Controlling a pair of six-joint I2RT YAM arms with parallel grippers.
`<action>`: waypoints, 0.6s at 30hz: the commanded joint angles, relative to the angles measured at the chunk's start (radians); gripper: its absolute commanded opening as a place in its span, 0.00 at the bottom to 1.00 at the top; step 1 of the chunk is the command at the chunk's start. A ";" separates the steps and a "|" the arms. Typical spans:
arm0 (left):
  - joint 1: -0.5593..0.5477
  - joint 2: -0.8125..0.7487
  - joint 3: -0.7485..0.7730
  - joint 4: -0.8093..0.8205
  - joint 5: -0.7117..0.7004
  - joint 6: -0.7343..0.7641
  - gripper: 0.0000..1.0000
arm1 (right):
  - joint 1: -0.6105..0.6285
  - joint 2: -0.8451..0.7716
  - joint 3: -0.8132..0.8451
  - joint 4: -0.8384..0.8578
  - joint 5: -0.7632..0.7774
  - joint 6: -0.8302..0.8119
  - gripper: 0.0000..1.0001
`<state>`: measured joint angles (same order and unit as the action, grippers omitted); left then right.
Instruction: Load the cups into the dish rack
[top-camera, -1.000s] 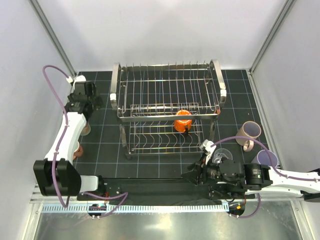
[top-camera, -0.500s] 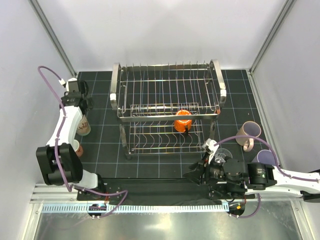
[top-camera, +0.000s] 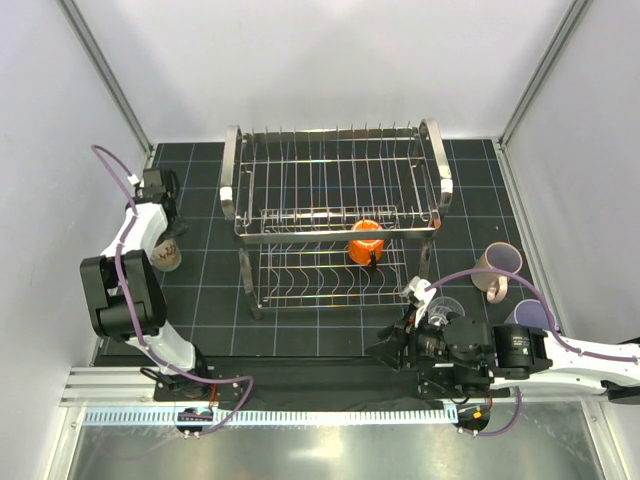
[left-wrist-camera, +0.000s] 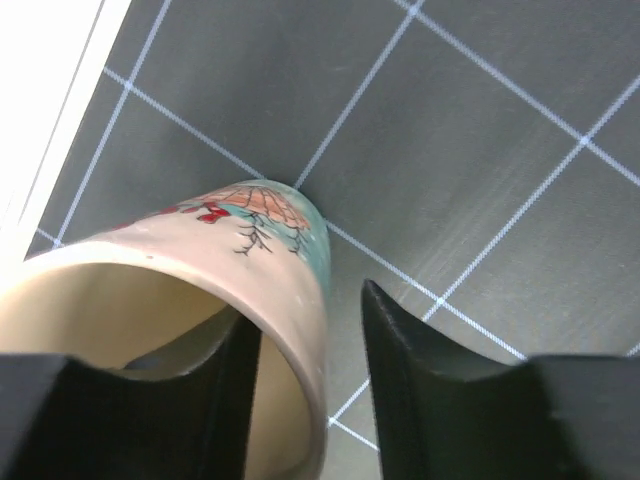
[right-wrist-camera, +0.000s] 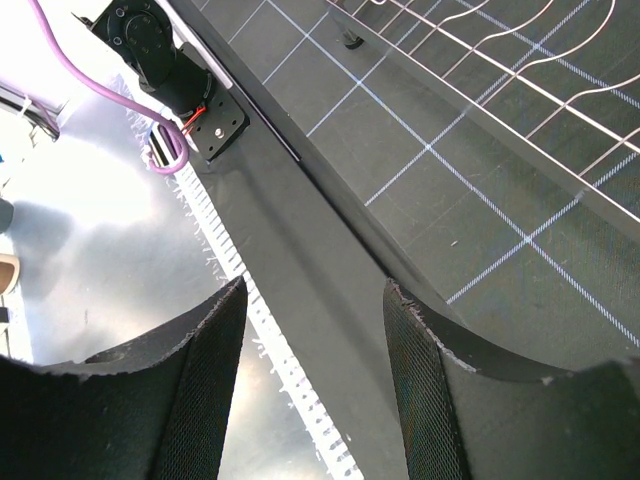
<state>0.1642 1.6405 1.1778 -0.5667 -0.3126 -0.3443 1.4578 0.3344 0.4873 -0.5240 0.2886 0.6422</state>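
— What's hiding?
— The dish rack (top-camera: 233, 170) is half-screening the small orange cup (top-camera: 366, 241) on its lower tier. The left arm (top-camera: 140, 225) is covering most of the cream mug (top-camera: 168, 256) at the mat's (top-camera: 200, 310) left edge.
— Jaws?
— The left gripper (left-wrist-camera: 305, 310) is straddling the mug's wall, its outer finger just apart. The right gripper (right-wrist-camera: 315, 285) is gaping, empty.
— Changes?
— The left jaws are narrowing; the right ones are staying put.

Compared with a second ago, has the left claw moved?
Yes. The left claw has moved down and now straddles the cream mug's wall.
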 joint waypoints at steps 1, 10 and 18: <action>0.006 -0.005 0.045 -0.006 0.041 -0.021 0.38 | 0.006 0.012 0.040 0.018 0.007 0.019 0.58; 0.008 -0.091 0.036 -0.001 0.098 -0.041 0.00 | 0.006 0.063 0.057 0.019 0.020 0.030 0.58; 0.006 -0.393 0.066 -0.013 0.245 -0.157 0.00 | 0.006 0.077 0.082 -0.011 0.026 0.022 0.59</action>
<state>0.1711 1.4570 1.1904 -0.6285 -0.1223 -0.4461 1.4578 0.4076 0.5106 -0.5335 0.2932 0.6582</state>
